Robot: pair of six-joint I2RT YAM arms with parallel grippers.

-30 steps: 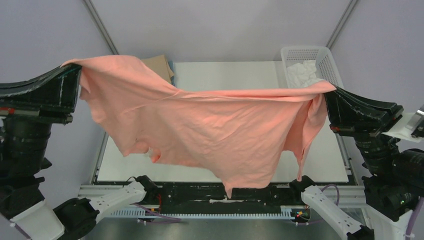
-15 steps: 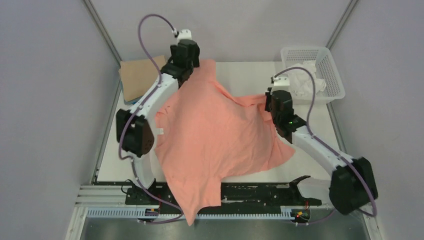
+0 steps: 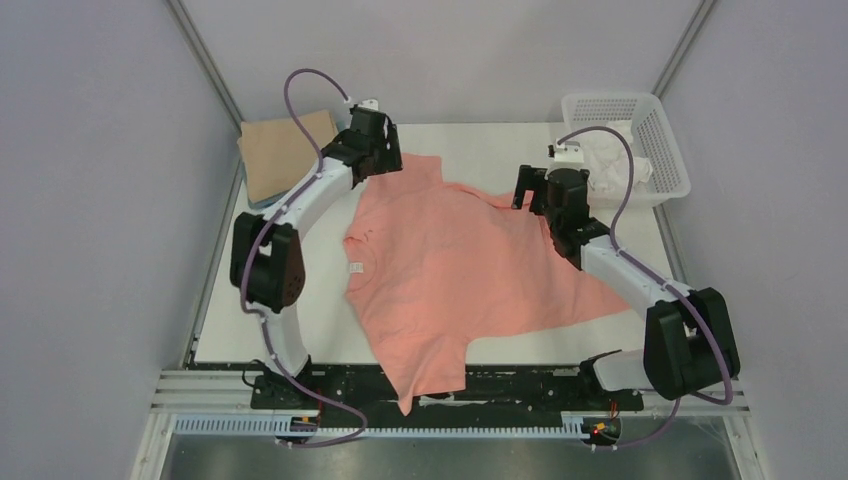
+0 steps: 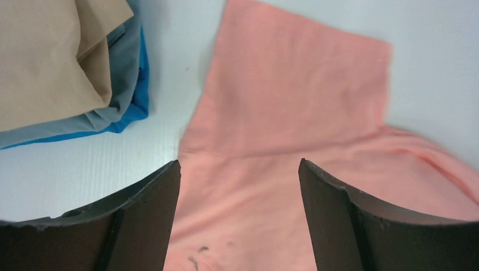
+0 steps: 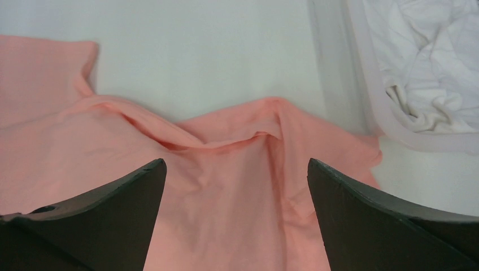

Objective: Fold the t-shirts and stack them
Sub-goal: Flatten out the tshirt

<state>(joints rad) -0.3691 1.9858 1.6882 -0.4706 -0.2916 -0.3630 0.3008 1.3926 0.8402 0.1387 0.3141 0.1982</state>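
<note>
A salmon-pink t-shirt (image 3: 460, 270) lies spread out on the white table (image 3: 480, 145), one end hanging over the near edge. My left gripper (image 3: 385, 160) hovers open over its far left sleeve. In the left wrist view that gripper (image 4: 238, 164) has only pink cloth (image 4: 294, 84) beneath the gap. My right gripper (image 3: 535, 190) stands open above the shirt's far right part; its wrist view shows the jaws (image 5: 236, 162) wide over rumpled pink cloth (image 5: 85, 147). A folded stack (image 3: 285, 150) sits far left, with a tan tee (image 4: 45, 56) over grey (image 4: 121, 68) and blue (image 4: 138, 96).
A white mesh basket (image 3: 665, 140) stands at the far right corner with crumpled white cloth (image 5: 429, 68) inside; its wall (image 5: 339, 73) is close to my right gripper. Frame posts and grey walls close in both sides.
A second ago both grippers held the pink shirt stretched high in the air. It now lies flat on the table, and both grippers have opened and let go.
</note>
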